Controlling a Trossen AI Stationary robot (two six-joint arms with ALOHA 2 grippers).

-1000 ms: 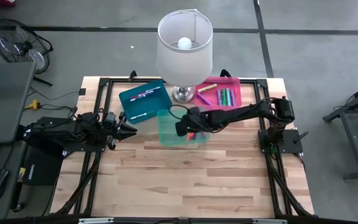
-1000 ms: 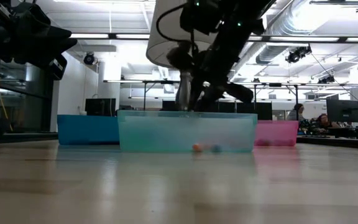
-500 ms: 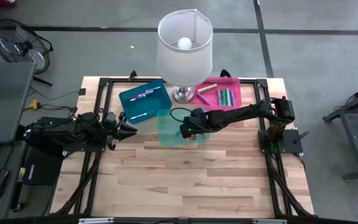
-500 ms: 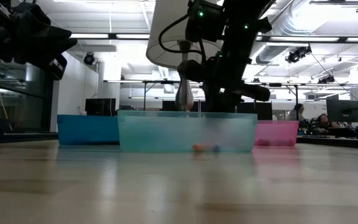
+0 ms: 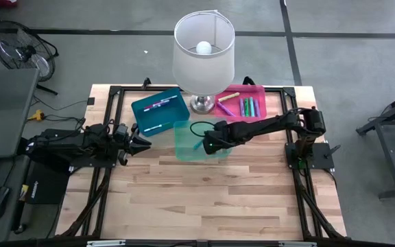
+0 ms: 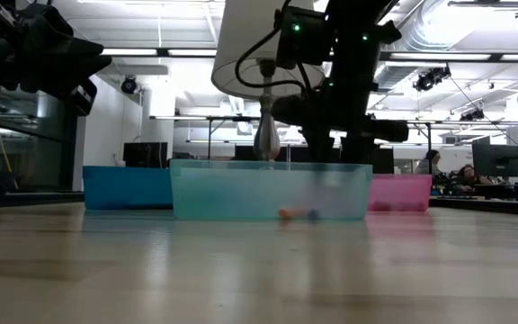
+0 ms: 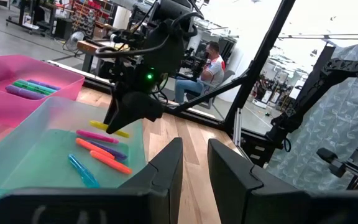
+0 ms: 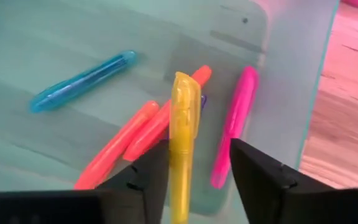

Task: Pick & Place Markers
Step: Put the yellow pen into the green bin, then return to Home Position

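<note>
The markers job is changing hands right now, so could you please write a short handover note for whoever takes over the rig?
Right gripper: over the light green bin, shut on a yellow marker, not yet let go.
Left gripper: waiting at the table's left side, beside the blue bin, open and holding nothing.
Done: the light green bin holds a blue marker, two orange markers and a pink marker; a purple one seems half hidden.
Left: release the yellow one, then carry on with the markers in the pink bin. The blue bin holds a few as well.
</note>
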